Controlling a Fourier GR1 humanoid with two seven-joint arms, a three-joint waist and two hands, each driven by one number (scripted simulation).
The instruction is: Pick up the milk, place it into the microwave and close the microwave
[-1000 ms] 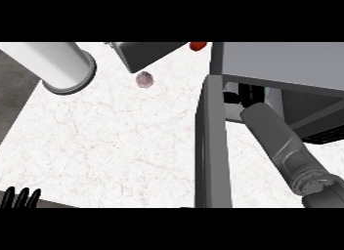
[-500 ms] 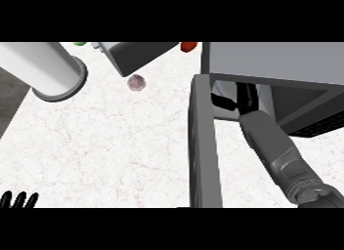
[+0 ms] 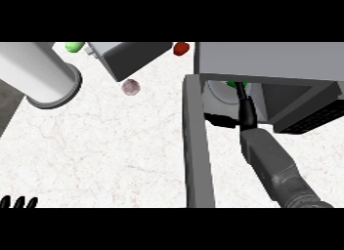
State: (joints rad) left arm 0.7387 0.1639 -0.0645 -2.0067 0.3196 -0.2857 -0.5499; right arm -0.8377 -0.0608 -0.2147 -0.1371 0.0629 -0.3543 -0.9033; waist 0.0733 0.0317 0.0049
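Note:
The microwave (image 3: 276, 61) stands at the upper right with its door (image 3: 198, 146) swung open, seen edge-on and running down the view. My right forearm reaches up into the cavity. My right hand (image 3: 247, 111) is inside, curled against the milk (image 3: 221, 95), a white container with a green top (image 3: 236, 84); the hand hides most of it. Only the straight, upward-pointing fingertips of my left hand (image 3: 19, 202) show, at the lower left edge.
A white cylinder (image 3: 38, 73) stands at the upper left of the marble counter (image 3: 96, 146). Beside it are a grey box (image 3: 120, 58), a green item (image 3: 74, 47), a red item (image 3: 181, 48) and a small pinkish bulb (image 3: 131, 87). Dark floor lies beyond the counter's left edge.
My right forearm and hand have drawn back down, partly out of the microwave's cavity. The left hand has stayed at the lower left edge.

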